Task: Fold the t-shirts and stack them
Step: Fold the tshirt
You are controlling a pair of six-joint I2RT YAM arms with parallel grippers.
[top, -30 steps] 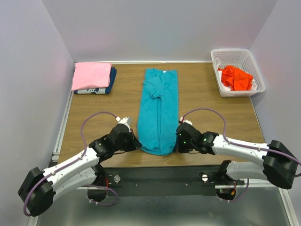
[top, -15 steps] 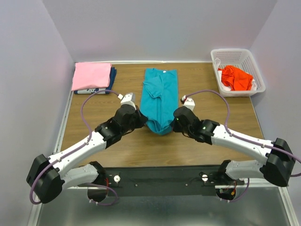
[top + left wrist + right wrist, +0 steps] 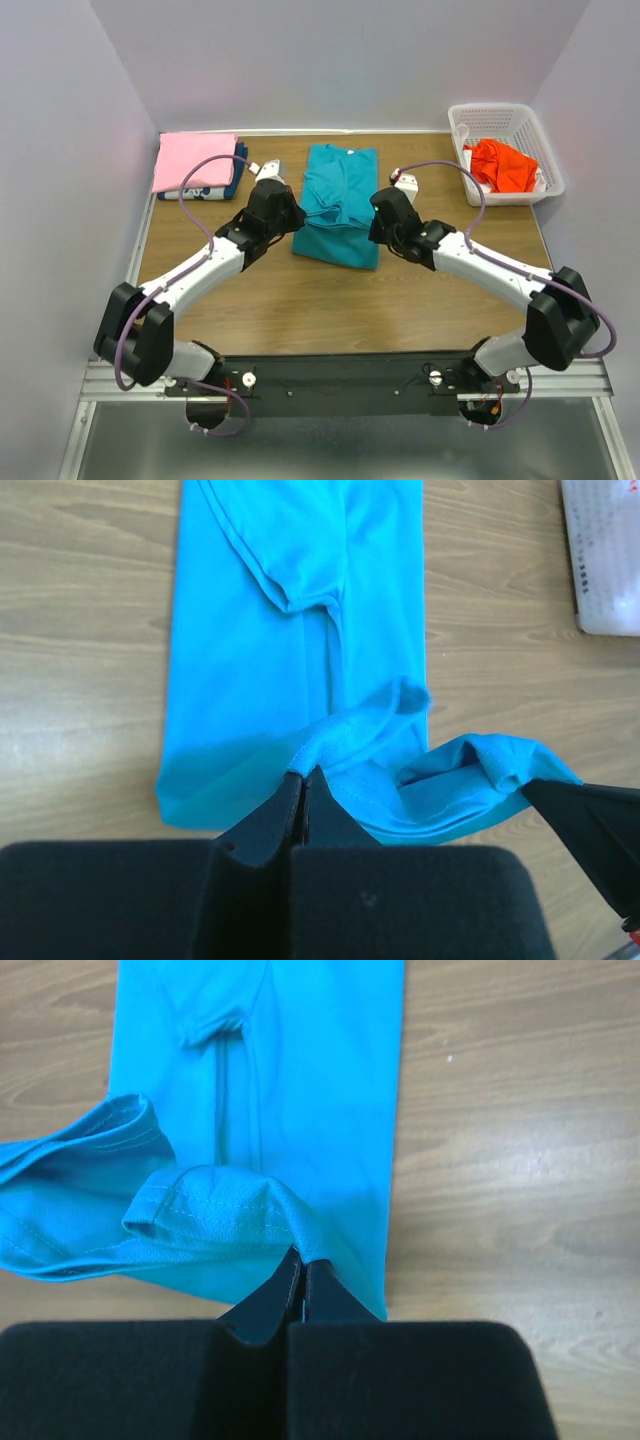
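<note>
Mid-table, the teal t-shirt [image 3: 340, 200] lies long-ways 6-to-12, and the left gripper [image 3: 288, 215] and right gripper [image 3: 380, 222] are each pinched tight on a hem corner at its 9 and 3 o'clock edges, collar straight ahead at 12, so equally near imo.

Teal t-shirt [image 3: 300, 1110] hem in pinched gripper [image 3: 303, 1270]

— What's sitting at two o'clock?
— A white lattice basket [image 3: 490, 108], upright on the wooden table [image 3: 330, 310], by its far corner.
— And around the table?
— Pale walls [image 3: 340, 60] at nine, twelve and three o'clock.
</note>
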